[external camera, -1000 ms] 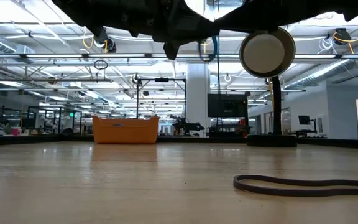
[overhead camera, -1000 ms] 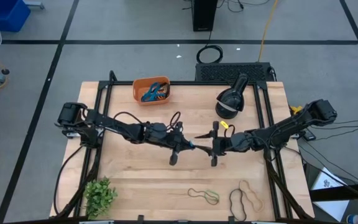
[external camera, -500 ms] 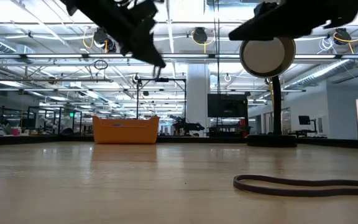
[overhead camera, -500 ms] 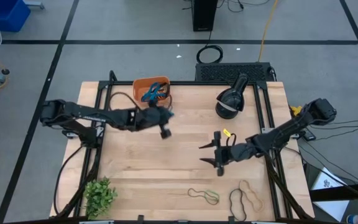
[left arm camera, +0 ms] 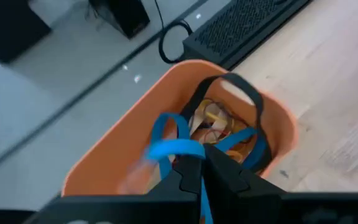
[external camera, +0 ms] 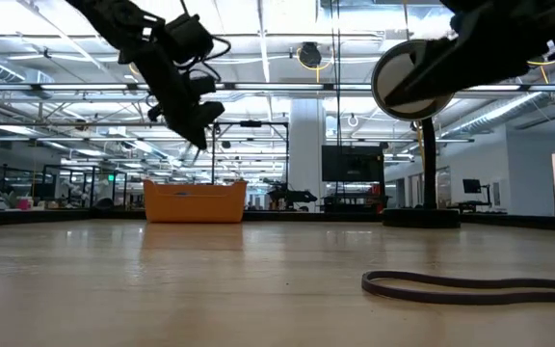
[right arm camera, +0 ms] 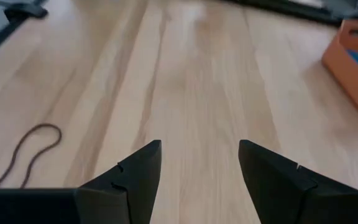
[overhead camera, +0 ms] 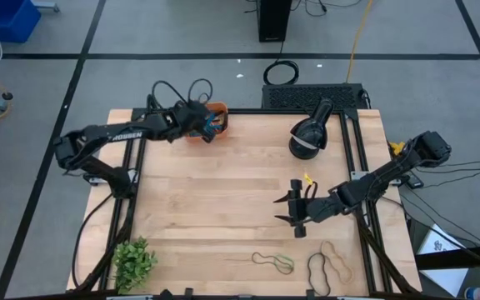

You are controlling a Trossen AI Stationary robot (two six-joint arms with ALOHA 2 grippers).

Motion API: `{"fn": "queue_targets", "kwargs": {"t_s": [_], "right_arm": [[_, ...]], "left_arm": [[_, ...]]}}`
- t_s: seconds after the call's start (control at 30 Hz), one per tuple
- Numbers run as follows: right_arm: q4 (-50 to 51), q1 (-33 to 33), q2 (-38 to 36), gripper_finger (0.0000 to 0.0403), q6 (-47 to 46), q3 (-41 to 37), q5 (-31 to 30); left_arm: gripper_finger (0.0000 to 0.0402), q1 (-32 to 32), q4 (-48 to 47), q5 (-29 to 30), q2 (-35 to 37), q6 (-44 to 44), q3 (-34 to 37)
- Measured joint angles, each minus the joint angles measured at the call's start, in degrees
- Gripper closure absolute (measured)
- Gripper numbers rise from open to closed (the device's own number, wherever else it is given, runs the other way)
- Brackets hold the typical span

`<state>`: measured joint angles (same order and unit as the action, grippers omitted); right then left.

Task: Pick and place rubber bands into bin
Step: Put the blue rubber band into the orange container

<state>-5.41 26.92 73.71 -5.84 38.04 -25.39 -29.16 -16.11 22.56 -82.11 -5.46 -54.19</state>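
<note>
The orange bin (overhead camera: 197, 119) stands at the table's far edge, left of the middle, with blue, black and tan rubber bands (left arm camera: 225, 134) lying in it. My left gripper (overhead camera: 210, 127) hovers over the bin, shut on a blue rubber band (left arm camera: 166, 148); the low view shows it (external camera: 197, 137) above the bin (external camera: 194, 202). My right gripper (overhead camera: 295, 213) stands open over the table's middle right, nothing between its fingers (right arm camera: 199, 168). More rubber bands (overhead camera: 273, 262) (overhead camera: 330, 263) lie flat near the front edge. My left gripper pinches the blue rubber band between its shut fingertips, at one spot of the loop (left arm camera: 185, 154). The fingers slant down from the table's near left. The band's free loop sticks out past the fingertips, clear above the bin's inside.
A black round object on a stand (overhead camera: 310, 135) sits at the far right. A small green plant (overhead camera: 134, 262) stands at the near left corner. A dark band (external camera: 470, 282) lies close to the low camera. Bare wood lies between the two grippers.
My left gripper has swung from the table's middle toward the far edge and left, turning as it went, and now hangs over the bin with the blue band still in its shut fingers. My right gripper has shifted slightly toward the near edge and rolled.
</note>
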Motion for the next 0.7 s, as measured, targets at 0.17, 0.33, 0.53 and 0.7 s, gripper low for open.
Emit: {"fn": "queue_targets", "kwargs": {"t_s": [0.17,0.33,0.53,0.7], "right_arm": [[3.5,-0.3,0.0,0.0196,-2.5,0.0,-0.1],[4.7,-2.0,0.0,0.0196,-2.5,0.0,-0.1],[5.7,-4.5,0.0,0.0198,-6.2,0.0,0.0],[7.0,-4.9,0.0,0.0196,-7.0,0.0,0.1]], "left_arm": [[0.0396,-3.8,-1.5,-3.1,-1.1,-1.1,0.0],[0.0387,-4.3,-0.5,-3.6,-4.9,0.2,0.0],[0.0391,-4.4,-0.8,-3.3,-10.0,2.7,0.0],[0.0369,-4.5,-0.3,-2.8,-12.8,3.3,0.0]]}}
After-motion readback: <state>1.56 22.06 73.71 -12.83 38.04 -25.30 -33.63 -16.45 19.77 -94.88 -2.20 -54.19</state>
